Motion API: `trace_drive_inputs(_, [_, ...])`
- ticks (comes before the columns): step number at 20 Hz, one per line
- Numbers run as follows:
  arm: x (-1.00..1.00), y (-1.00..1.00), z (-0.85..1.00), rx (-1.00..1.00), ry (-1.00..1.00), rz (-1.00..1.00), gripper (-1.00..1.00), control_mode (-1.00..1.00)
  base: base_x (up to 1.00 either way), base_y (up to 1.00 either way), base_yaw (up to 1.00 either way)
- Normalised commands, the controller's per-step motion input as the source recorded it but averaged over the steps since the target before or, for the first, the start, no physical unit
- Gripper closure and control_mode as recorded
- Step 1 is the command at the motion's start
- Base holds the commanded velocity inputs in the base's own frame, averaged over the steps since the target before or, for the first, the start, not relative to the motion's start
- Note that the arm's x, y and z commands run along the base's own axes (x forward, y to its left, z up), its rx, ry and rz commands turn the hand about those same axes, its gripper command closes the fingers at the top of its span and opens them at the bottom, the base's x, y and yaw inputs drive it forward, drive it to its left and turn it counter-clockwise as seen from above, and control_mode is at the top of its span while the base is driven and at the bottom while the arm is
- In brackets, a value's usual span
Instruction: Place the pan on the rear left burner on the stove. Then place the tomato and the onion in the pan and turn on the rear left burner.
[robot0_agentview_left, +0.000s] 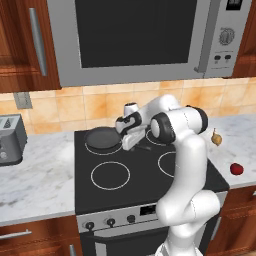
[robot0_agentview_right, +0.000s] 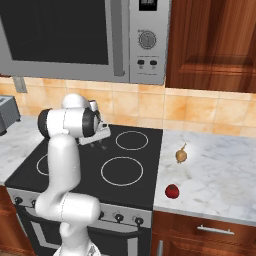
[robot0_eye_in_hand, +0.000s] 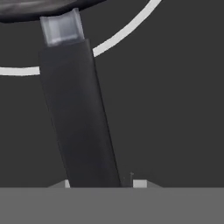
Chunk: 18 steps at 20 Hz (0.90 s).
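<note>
At the rear left corner of the stove (robot0_agentview_left: 150, 187), under the microwave (robot0_agentview_left: 135, 37), the pan (robot0_agentview_left: 102, 138) sits on the rear left burner (robot0_agentview_left: 103, 151), so step one appears done. The gripper (robot0_agentview_left: 131, 137) hangs over the handle; its jaws are apart. Next move: fetch the onion (robot0_agentview_right: 181, 155) and tomato (robot0_agentview_right: 172, 191) from the right counter (robot0_agentview_right: 220, 165).

you have the stove (robot0_agentview_right: 131, 165) with white ring burners at centre; to its right on the marble table (robot0_agentview_right: 220, 165), the onion (robot0_agentview_right: 181, 155) sits behind the tomato (robot0_agentview_right: 172, 191), apart
</note>
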Motion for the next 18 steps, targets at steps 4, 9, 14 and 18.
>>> trace_drive_inputs(4, [-0.28, -0.01, 0.0, -0.01, -0.05, 0.0, -1.0, -1.0, 0.0, 0.0, 0.0])
trace_drive_inputs(9, [-0.21, -0.01, 0.07, 0.0, -0.1, -0.01, -1.0, -1.0, 0.0, 0.0, 0.0])
trace_drive_inputs(14, [-0.02, -0.03, 0.3, 0.0, -0.11, -0.02, -1.0, -1.0, 0.0, 0.0, 0.0])
trace_drive_inputs(18, [-0.01, -0.08, 0.28, 0.0, -0.06, -0.04, -1.0, -1.0, 0.0, 0.0, 0.0])
